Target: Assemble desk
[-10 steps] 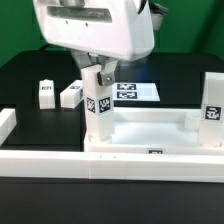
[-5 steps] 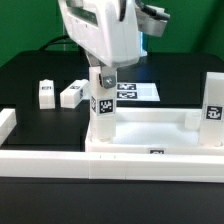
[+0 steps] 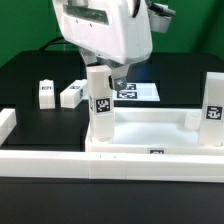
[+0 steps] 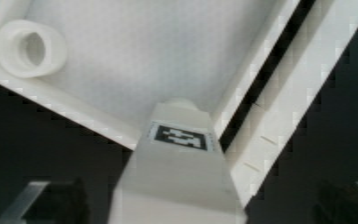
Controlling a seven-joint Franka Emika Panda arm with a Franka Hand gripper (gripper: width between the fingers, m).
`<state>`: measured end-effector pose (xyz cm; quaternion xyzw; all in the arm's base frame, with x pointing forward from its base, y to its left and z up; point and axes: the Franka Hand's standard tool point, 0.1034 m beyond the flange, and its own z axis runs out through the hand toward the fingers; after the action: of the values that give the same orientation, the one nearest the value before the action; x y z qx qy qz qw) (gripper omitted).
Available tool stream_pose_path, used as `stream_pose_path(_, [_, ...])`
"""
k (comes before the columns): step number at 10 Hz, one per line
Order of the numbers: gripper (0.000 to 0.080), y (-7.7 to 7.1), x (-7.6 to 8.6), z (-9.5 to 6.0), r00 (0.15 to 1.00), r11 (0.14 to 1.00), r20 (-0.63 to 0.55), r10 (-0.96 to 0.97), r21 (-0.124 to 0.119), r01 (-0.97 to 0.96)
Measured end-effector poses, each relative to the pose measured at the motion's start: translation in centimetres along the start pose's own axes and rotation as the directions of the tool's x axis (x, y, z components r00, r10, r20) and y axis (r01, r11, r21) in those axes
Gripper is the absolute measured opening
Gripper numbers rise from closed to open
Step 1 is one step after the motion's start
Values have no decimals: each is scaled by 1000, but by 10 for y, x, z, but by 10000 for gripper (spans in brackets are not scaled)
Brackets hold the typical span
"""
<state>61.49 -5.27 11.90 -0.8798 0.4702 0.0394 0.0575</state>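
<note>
Robotics lab, black table [image 3: 30, 75], marker board [image 3: 140, 92] of printed tags, white border rail [image 3: 50, 160]

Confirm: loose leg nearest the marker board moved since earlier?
No. The loose leg keeps its spot, on the exterior view's left of the marker board.

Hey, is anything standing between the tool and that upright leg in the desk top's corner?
Nothing visible. The tool hangs right over the upright leg, whose top sits between its fingers, a gap showing on each side in the wrist view.
</note>
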Motion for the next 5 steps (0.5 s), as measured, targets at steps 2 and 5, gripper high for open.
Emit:
stream_pose_path(2, [645, 0, 0, 0, 990, 990, 0, -139, 0, 139])
stream_pose_path(5, [649, 3, 2, 0, 886, 885, -12, -464, -56, 462])
